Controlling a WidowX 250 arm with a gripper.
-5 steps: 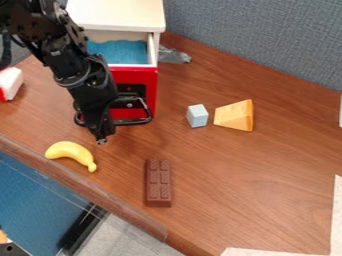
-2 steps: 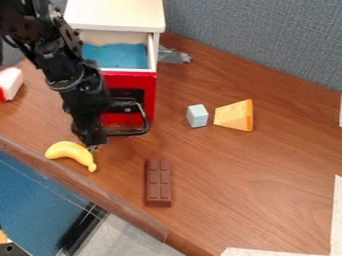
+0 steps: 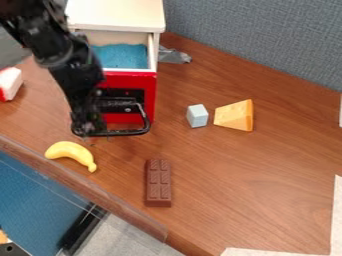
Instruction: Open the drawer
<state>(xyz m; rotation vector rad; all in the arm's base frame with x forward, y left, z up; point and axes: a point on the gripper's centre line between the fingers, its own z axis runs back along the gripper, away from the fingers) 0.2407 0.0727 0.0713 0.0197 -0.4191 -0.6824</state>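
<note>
Over the wooden table (image 3: 220, 170) the drawer (image 3: 149, 90) now juts farther, likely enough; how wide the gripper (image 3: 92, 136) is, I cannot tell.

The cabinet (image 3: 117, 15) is cut off by the top edge, the arm (image 3: 57, 57) by the upper left, the red-and-white thing (image 3: 9, 83) by the left; the drawer (image 3: 131, 80) and its handle (image 3: 127, 133) are partly covered by the arm and blurred gripper (image 3: 88, 136), the grey crumpled thing (image 3: 175, 56) by the cabinet
</note>
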